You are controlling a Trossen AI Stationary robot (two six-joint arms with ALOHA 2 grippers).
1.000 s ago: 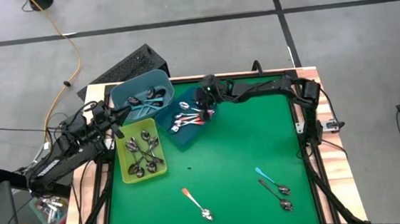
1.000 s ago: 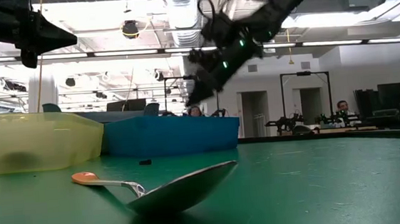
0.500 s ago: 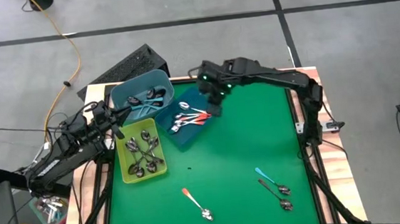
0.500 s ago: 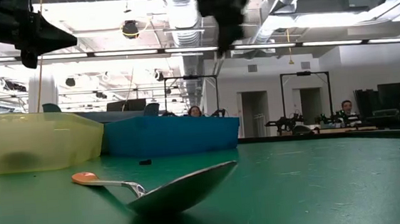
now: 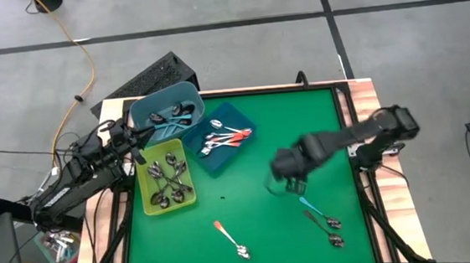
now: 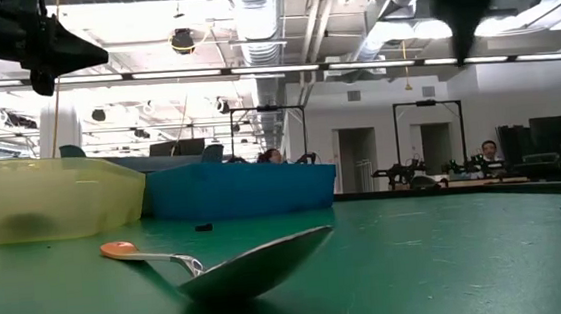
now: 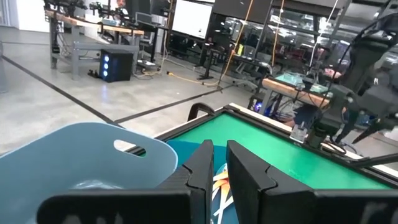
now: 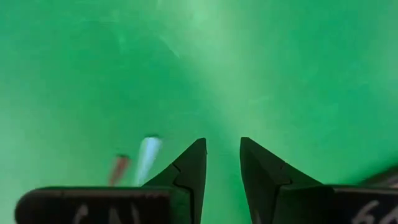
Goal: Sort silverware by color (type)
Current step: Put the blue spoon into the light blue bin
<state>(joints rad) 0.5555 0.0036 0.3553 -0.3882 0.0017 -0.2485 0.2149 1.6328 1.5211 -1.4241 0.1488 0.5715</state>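
Three spoons lie flat on the green mat: an orange-handled one (image 5: pixel 230 239) near the front, also close up in the low view (image 6: pixel 231 266), a teal-handled one (image 5: pixel 308 203) and a dark one (image 5: pixel 325 225) at the right. My right gripper (image 5: pixel 285 176) hovers over the mat just beyond the teal spoon, pointing down, open and with nothing between its fingers (image 8: pixel 222 163). My left gripper (image 5: pixel 140 145) waits above the bins at the left, shut with nothing in it (image 7: pixel 219 167).
At the far left stand a light teal bin (image 5: pixel 162 99) with spoons, a dark blue bin (image 5: pixel 232 113) with orange-handled spoons and a yellow-green bin (image 5: pixel 145 189) with silver spoons. The mat's middle and far right are bare. The wooden table edge (image 5: pixel 397 211) runs along the right.
My right gripper has risen from the dark blue bin and swung fast across the mat toward the table's right and near edge, tipping until it points down over the loose spoons. The spoons and my left arm have kept still.
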